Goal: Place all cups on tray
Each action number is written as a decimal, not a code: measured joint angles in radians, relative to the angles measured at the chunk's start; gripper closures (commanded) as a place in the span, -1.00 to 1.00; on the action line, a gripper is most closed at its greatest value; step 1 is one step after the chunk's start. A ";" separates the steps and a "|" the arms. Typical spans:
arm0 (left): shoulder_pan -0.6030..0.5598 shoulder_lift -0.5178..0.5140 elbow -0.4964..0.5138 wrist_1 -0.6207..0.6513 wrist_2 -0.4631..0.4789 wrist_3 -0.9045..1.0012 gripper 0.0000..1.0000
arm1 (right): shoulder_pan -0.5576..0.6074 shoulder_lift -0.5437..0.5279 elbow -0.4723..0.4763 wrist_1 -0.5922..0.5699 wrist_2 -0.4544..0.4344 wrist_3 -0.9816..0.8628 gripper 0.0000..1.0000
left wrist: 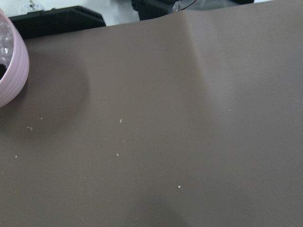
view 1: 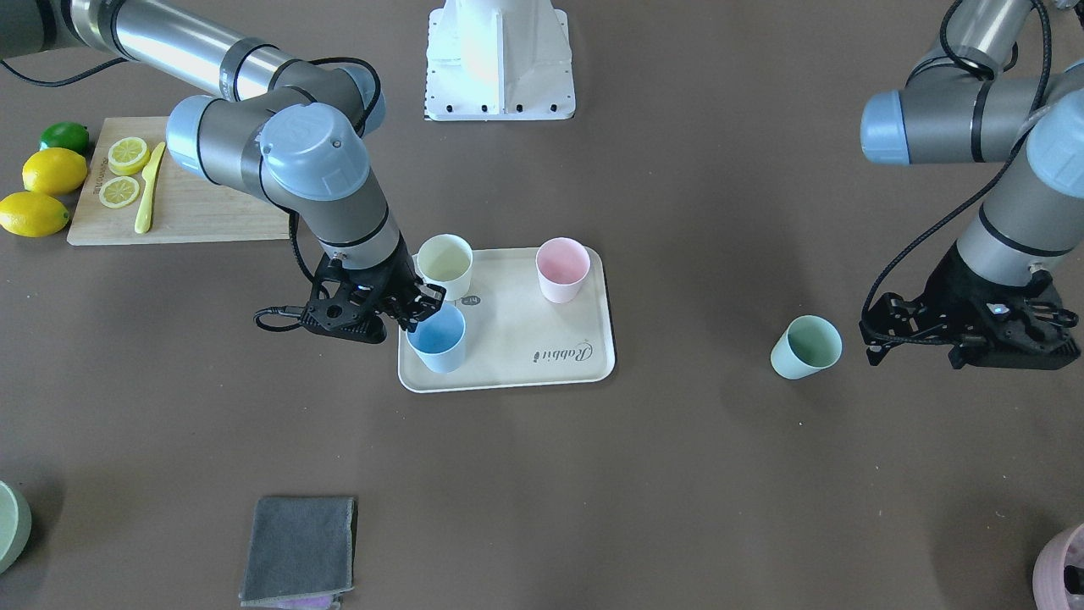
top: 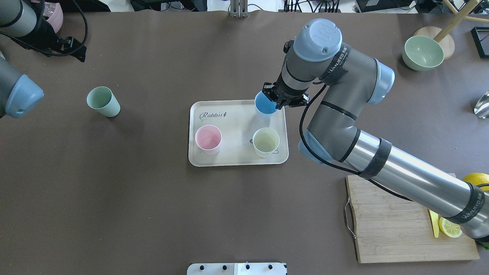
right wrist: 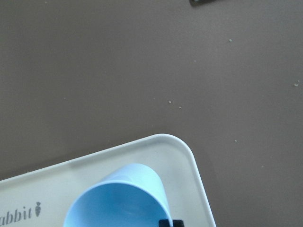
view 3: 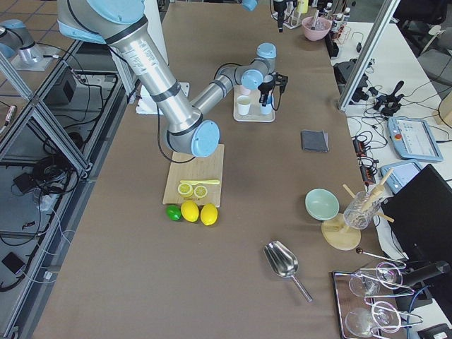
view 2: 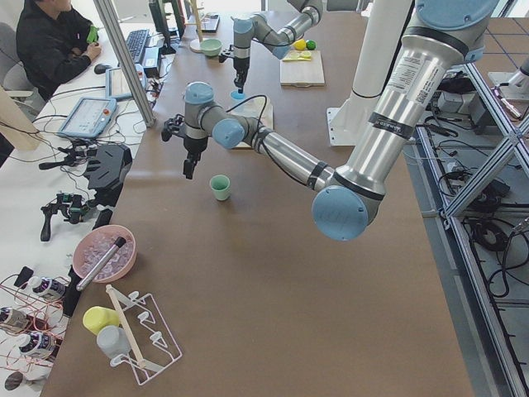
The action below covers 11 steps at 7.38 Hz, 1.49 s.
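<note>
One mint green cup (view 1: 806, 346) is left off the tray (view 1: 525, 335), nearest the left gripper (view 1: 1008, 326) (wide open); the blue cup (view 1: 436, 341) is pinched by the right gripper (view 1: 419, 307).

Small matte plastic cups: four – pale yellow cup (view 1: 445, 264), pink cup (view 1: 562, 268), light blue cup (view 1: 438, 341), mint green cup (view 1: 806, 346)
Cream rectangular rabbit tray (view 1: 508, 330): one
Whole yellow lemons (view 1: 54, 170) (view 1: 32, 213): two
Green lime (view 1: 64, 135): one
Lemon slices (view 1: 128, 155) (view 1: 119, 191): two
Wooden cutting board (view 1: 203, 212): one
Yellow plastic knife (view 1: 148, 199): one
Folded grey cloth (view 1: 298, 549): one
Pale green bowl (top: 423, 52): one
Ribbed pink pot (view 1: 1063, 576): one
</note>
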 measured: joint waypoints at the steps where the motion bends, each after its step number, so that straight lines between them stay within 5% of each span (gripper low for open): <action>1: 0.010 0.010 0.015 -0.025 -0.008 0.000 -0.96 | -0.004 0.003 -0.003 0.000 -0.001 0.005 1.00; 7: 0.100 0.065 0.038 -0.064 -0.070 -0.036 -0.96 | -0.007 -0.005 -0.005 -0.001 -0.002 0.008 1.00; 11: 0.106 0.130 0.046 -0.235 -0.075 -0.070 -0.96 | -0.002 -0.009 -0.005 -0.001 -0.002 0.007 1.00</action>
